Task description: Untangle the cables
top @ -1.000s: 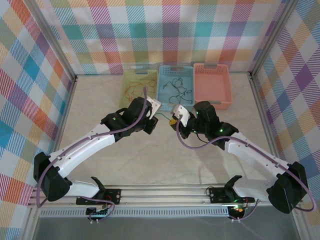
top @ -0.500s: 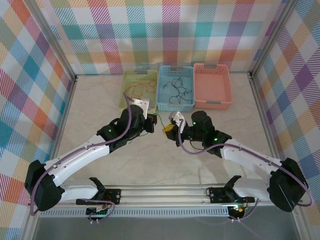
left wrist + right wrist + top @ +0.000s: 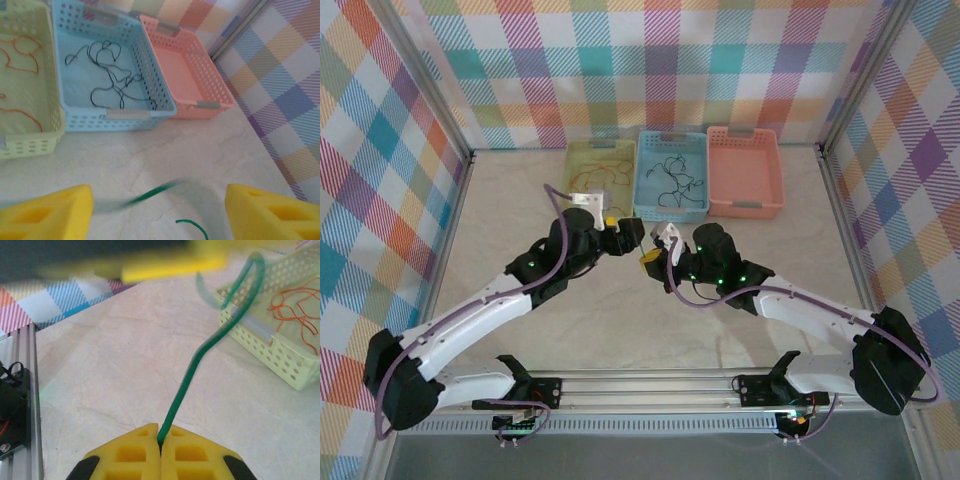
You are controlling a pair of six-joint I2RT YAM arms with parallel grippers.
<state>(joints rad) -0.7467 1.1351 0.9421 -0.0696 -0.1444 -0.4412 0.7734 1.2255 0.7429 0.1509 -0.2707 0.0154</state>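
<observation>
A dark green cable rises from my right gripper, whose yellow pads are shut on its end. It curves up toward the blurred yellow finger of my left gripper. In the left wrist view, my left gripper stands open, and the green cable lies blurred between the pads, touching neither. From above, the left gripper and the right gripper are close together in front of the baskets. Black cables lie in the blue basket. Orange cables lie in the yellow-green basket.
Three baskets stand in a row at the back: yellow-green, blue and pink, the pink one with nothing in it. Checked walls close off the left, back and right. A metal rail runs along the near edge.
My left gripper has opened and let go of the green cable, which now swings loose. The right gripper has moved left and nearer, still shut on the cable.
</observation>
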